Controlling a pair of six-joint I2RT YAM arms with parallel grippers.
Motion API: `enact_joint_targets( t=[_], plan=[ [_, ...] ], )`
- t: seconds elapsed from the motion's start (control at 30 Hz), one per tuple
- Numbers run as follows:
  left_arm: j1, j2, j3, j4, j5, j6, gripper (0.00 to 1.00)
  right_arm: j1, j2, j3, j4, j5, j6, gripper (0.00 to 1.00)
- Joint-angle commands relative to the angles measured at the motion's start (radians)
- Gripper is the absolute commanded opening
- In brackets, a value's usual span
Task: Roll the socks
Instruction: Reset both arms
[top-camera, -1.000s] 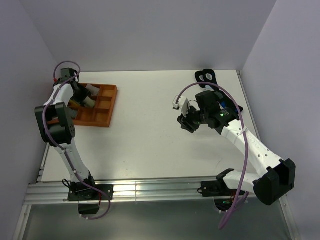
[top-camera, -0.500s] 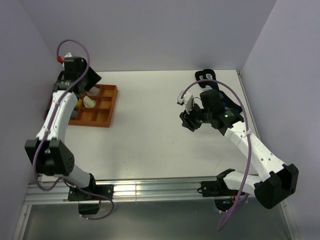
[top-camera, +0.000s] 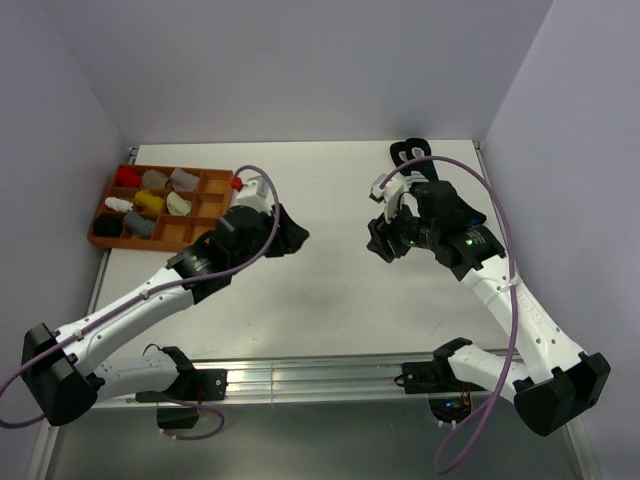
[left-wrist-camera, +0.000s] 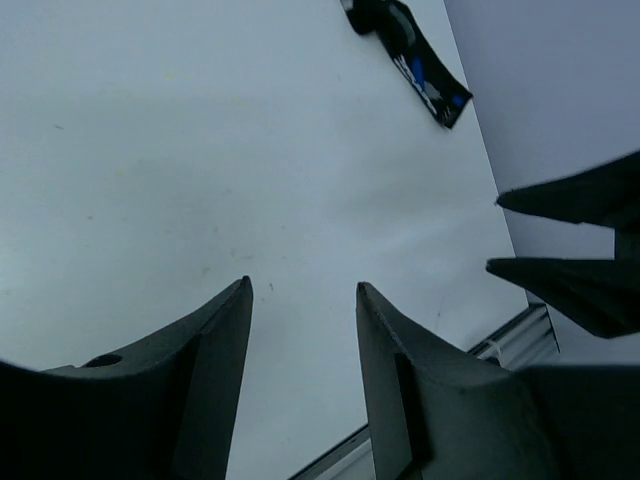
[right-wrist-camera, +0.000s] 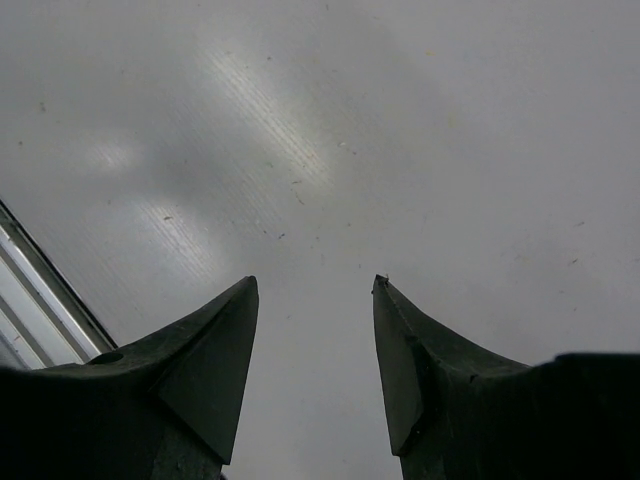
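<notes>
The left arm has swung away from the orange compartment tray. Its left hand is half-spread and empty above the white table. The right hand is half-spread, also empty. The cream rolled sock bundle sits in a middle compartment, apparently stowed.

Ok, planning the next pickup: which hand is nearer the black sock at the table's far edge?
Right. The right hand hangs on the near side of the black sock, a little to its left; the left hand sits farther left, over the table's middle.
</notes>
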Motion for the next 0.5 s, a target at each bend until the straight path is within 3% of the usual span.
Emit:
enact_joint_targets(
  t=[0.0,0.2,0.47],
  plan=[
    [-0.099,0.012,-0.012,0.163,-0.056,-0.025,0.51,-0.009,-0.007,0.053,-0.022,-0.035,0.038,0.57],
    [-0.182,0.057,-0.003,0.191,-0.075,-0.013,0.51,-0.010,-0.049,0.021,0.006,-0.010,0.045,0.61],
    [-0.182,0.080,0.025,0.185,-0.063,-0.005,0.51,-0.012,-0.076,-0.016,0.036,-0.013,0.035,0.63]
  ],
)
